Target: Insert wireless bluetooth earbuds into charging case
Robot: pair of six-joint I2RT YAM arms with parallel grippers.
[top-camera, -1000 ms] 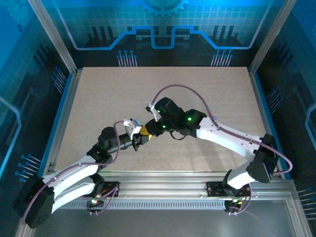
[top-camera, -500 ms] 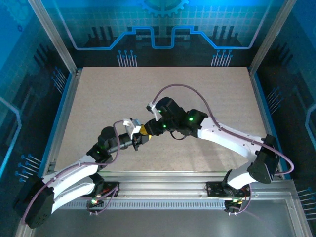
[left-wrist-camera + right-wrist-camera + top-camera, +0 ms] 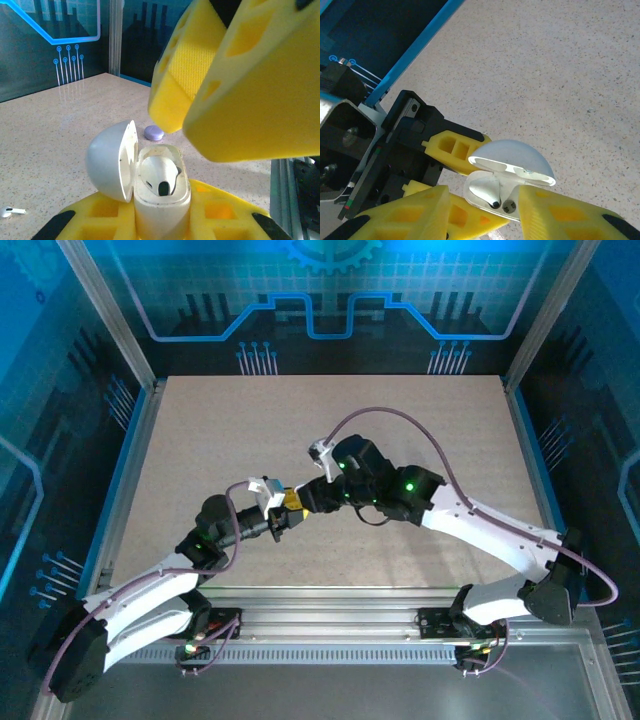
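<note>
Left gripper (image 3: 160,220), frame bottom, pinches the glossy rounded charging case (image 3: 162,197), lid open; right gripper (image 3: 485,212) parted, empty, close above; speckled table (image 3: 60,115) around.

You are looking at a table (image 3: 200,440) whose flat top is showing pale beige, finely speckled with darker flecks. Blue strips (image 3: 125,470) are running along its left and right edges, and a ribbed metal rail (image 3: 330,625) is lying across its near edge. In the left wrist view, one white earbud (image 3: 7,211) is lying on its side directly on the surface, its stem pointing right, close to the lower left corner of that view. Farther back, a small lilac disc (image 3: 153,132) is sitting flat on the tabletop, well apart from the earbud. What the disc is, you cannot tell.
</note>
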